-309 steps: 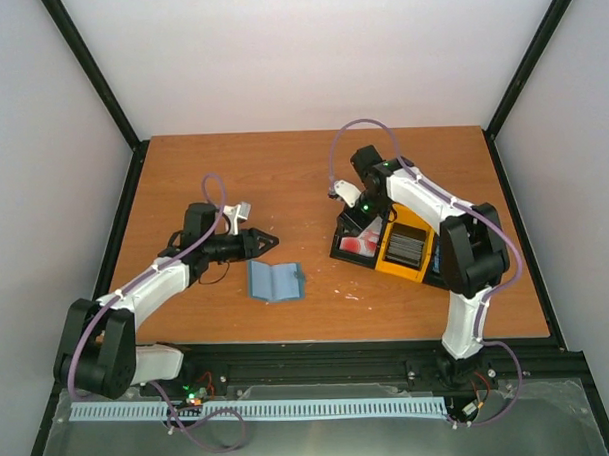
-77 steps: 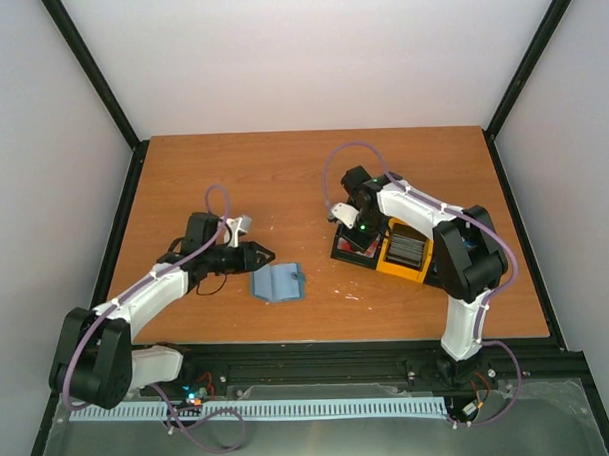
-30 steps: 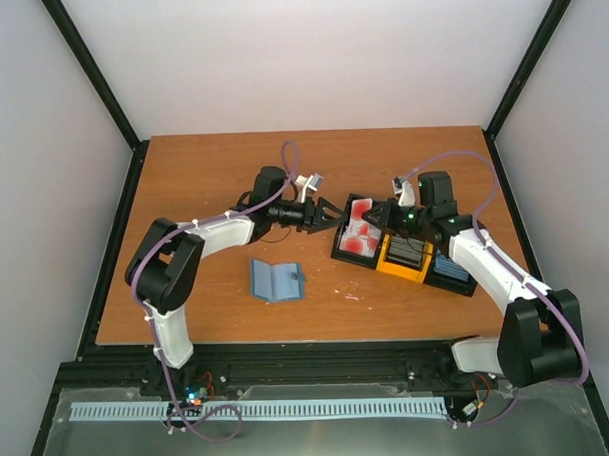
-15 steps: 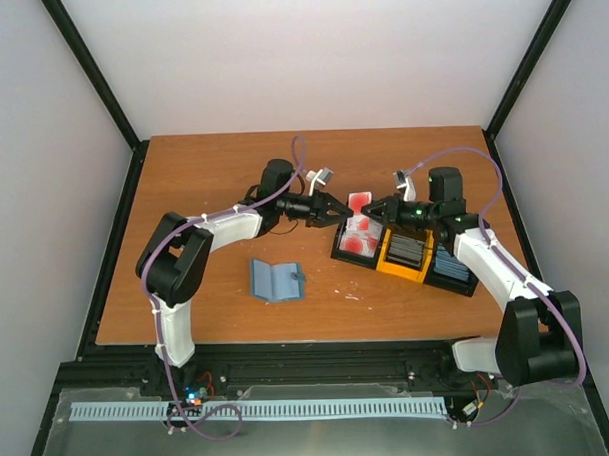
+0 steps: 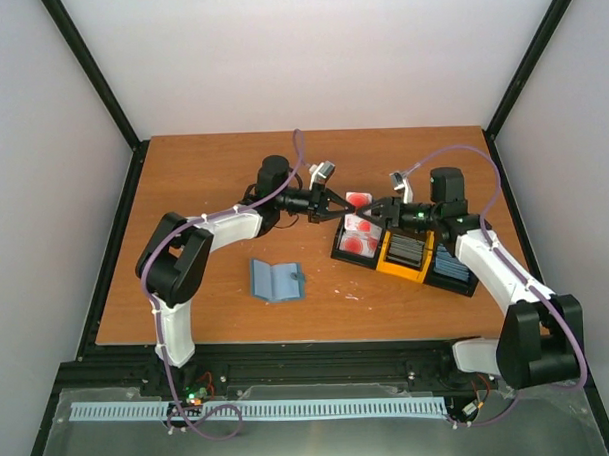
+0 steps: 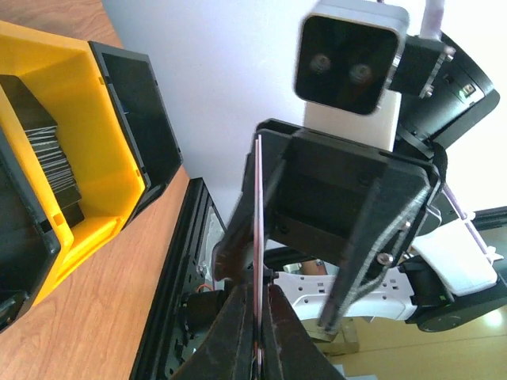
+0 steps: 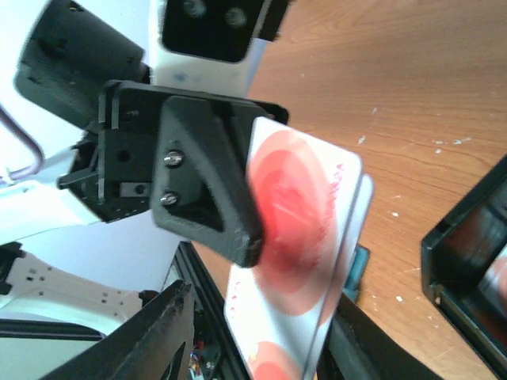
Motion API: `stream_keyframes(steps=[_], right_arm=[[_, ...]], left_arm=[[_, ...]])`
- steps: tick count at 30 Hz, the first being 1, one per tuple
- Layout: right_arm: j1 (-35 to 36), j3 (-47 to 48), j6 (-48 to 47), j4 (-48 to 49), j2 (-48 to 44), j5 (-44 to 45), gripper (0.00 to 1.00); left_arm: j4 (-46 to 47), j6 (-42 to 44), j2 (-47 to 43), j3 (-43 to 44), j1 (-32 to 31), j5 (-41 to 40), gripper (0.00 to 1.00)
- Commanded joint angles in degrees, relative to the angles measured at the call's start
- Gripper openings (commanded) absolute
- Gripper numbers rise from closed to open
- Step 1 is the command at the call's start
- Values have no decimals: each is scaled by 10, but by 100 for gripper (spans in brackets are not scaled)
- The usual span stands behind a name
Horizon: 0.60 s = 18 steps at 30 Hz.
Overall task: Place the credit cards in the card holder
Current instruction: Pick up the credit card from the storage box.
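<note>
A red-and-white credit card [image 5: 359, 199] hangs in the air between both grippers, above the tray's left end. My left gripper [image 5: 340, 205] is shut on the card's edge; in the left wrist view the card [image 6: 257, 206] is edge-on between my pinched fingertips [image 6: 257, 299]. My right gripper [image 5: 374, 209] is open around the same card [image 7: 293, 237], its fingers spread either side. A second card edge shows just behind it. The teal card holder [image 5: 276, 280] lies open on the table, apart from both grippers. More red cards [image 5: 357, 238] lie in the tray.
The black-and-yellow three-compartment tray [image 5: 406, 269] stands right of centre, its yellow bin [image 6: 71, 158] holding dark cards. A black frame rail runs along the table's near edge. The wallet's corner [image 7: 358, 267] shows below the card in the right wrist view.
Both arms swung from their earlier spots to meet above the tray. The right gripper lifted a card from the tray; the left gripper closed on it and the card rose slightly.
</note>
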Motion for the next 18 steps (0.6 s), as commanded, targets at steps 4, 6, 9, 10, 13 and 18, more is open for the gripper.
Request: stream_keyframes(steps=[4,6,9,10,13,18], right_arm=[[-1,-47,-14,59,-74,-51,42],[0,-62,-5,74,-86,-47,41],[-1,-77,16,103,-102,-34,40],[-1,-78,24,114,-107,-28,40],[-1,-77,48,149,-123,-9,40],[-1,-76,107,200,-137,33,39]], left_arm=[[32,-47,-24,34,9,-8,1],[51,-68,-31,33,15,-9,1],[86,-97,-41,34,19,-5,1],[92,-101,-43,36,20,-2,1],[101,-98,-49,40,21,9,1],[131,-69,-70,13,27,32,1]])
